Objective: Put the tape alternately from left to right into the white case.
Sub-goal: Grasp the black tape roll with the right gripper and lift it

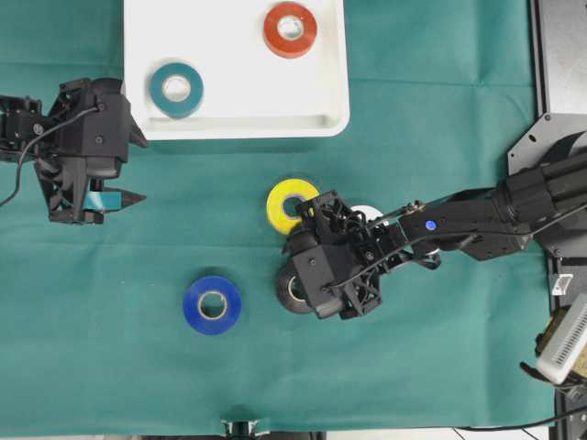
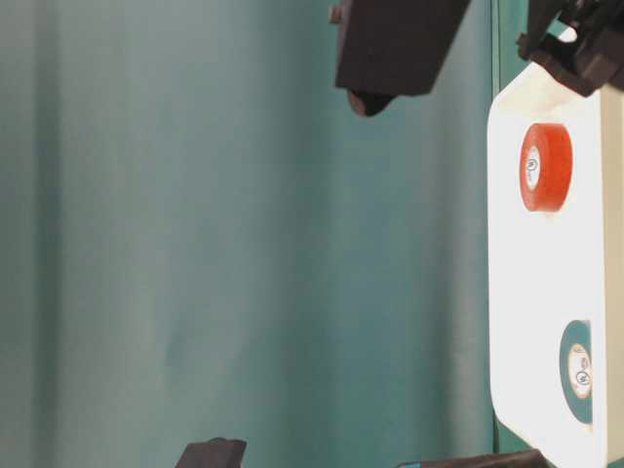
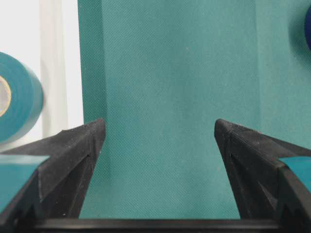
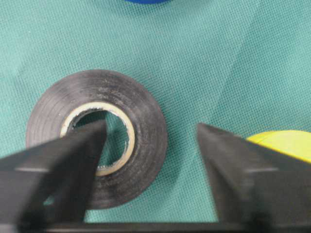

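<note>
The white case (image 1: 339,101) lies at the back with a teal roll (image 1: 177,89) and a red-orange roll (image 1: 290,29) in it. Yellow (image 1: 287,203), blue (image 1: 212,305) and black (image 1: 292,291) rolls lie flat on the cloth, and a white roll (image 1: 370,214) is mostly hidden under the right arm. My right gripper (image 4: 151,127) is down over the black roll (image 4: 146,141): one finger stands inside its core, the other outside, with a gap to the roll's wall. My left gripper (image 3: 160,128) is open and empty over bare cloth, beside the case's front left corner.
The table-level view shows the case (image 2: 526,292) with the red-orange roll (image 2: 548,166) and teal roll (image 2: 575,370). The yellow roll (image 4: 286,143) sits just behind the right gripper's outer finger. A grey metal mount (image 1: 559,64) stands at the right edge.
</note>
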